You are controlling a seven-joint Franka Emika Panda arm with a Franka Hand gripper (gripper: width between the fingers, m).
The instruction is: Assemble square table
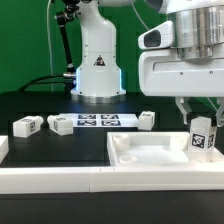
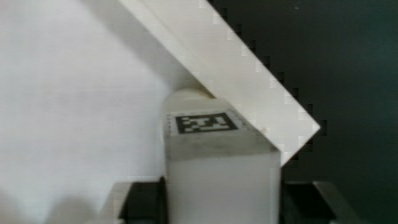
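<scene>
Gripper [image 1: 201, 125] is clamping one white leg [image 1: 202, 138] upright between its fingers [image 2: 143, 203], holding it at the square slab's [image 1: 150, 155] corner toward the exterior view's right. Three loose legs [image 1: 27, 124], [image 1: 62, 124], [image 1: 147, 119] and the marker board [image 1: 97, 121] are lying beyond the slab.

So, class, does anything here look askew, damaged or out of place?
Nothing looks damaged or spilled. Three loose legs lie at mixed angles on the black table. The claw holds a fourth leg upright at the square tabletop's corner.
</scene>
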